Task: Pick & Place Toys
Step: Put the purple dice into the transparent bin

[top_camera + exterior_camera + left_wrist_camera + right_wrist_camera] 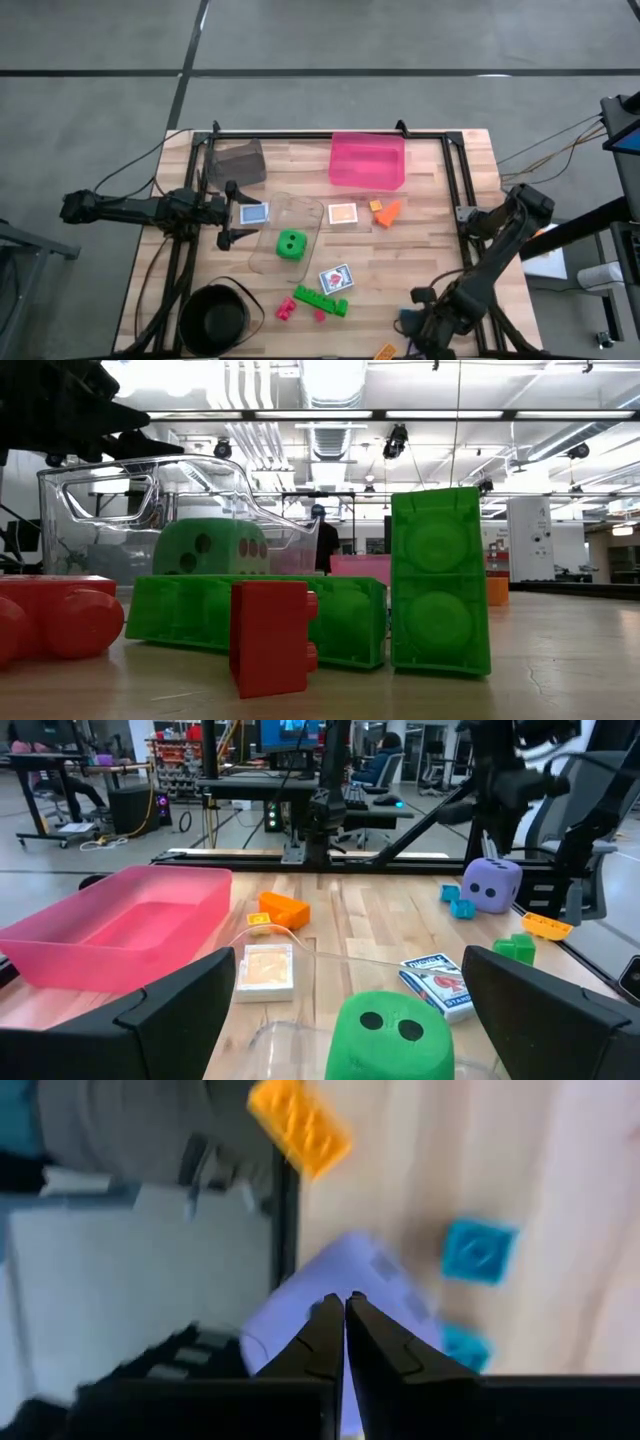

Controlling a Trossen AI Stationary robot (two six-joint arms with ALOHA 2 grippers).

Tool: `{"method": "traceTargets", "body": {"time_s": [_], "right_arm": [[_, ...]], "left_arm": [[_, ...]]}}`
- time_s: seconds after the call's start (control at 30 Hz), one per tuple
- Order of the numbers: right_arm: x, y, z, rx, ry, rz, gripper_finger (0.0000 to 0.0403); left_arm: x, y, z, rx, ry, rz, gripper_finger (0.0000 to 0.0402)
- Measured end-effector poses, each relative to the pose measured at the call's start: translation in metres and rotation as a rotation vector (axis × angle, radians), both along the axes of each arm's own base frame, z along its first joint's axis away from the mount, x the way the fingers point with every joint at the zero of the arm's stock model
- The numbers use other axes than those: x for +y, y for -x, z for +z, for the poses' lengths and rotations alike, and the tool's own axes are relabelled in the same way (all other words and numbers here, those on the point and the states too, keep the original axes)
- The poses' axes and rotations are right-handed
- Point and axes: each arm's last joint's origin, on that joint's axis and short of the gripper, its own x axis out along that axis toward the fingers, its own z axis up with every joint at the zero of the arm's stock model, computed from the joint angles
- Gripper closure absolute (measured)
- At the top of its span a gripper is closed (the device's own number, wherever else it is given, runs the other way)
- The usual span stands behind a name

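Observation:
The toys lie spread over the wooden table. A purple dotted die (375,1270) sits near the front right corner, beside two teal bricks (480,1250) and a yellow-orange brick (300,1125). My right gripper (345,1315) is shut and points steeply down over the die. A green die (291,243) rests inside a clear bin (300,212) standing upright. My left gripper (238,215) waits open and level at the table's left, facing that bin. Picture cards (343,214), green (320,300) and pink bricks (287,308) lie on the boards. My right gripper's shut fingertips (330,1320) stand in front of the purple die's upper face (300,1295), coming from above at a steep slant. Nothing shows between the fingers. Whether the tips touch the die I cannot tell.
A pink bin (367,162) and a grey bin (240,160) stand at the far edge. A black round bowl (215,318) sits at the near left corner. Orange bricks (385,211) lie in front of the pink bin. Black frame rails (455,190) run along the table's sides.

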Motion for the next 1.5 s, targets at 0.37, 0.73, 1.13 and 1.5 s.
{"method": "traceTargets", "body": {"time_s": [0.37, 0.73, 1.13, 1.5], "right_arm": [[0.01, -0.002, -0.025, 0.177, -0.028, 0.025, 0.0385], [-0.026, -0.009, -0.032, -0.074, 0.509, -0.051, 0.0385], [-0.061, 0.001, -0.003, -0.222, 0.862, -0.178, 0.0385], [-0.045, -0.006, 0.017, -0.208, 0.671, -0.188, 0.0385]], "left_arm": [[0.0, 0.0, 0.0, 0.004, -0.001, 0.011, 0.0009], [0.001, 0.0, -0.002, 0.018, -0.008, 0.033, 0.0009], [0.002, 0.0, -0.003, 0.028, -0.014, 0.047, 0.0009], [0.002, 0.0, -0.003, 0.032, -0.014, 0.047, 0.0009]]}}
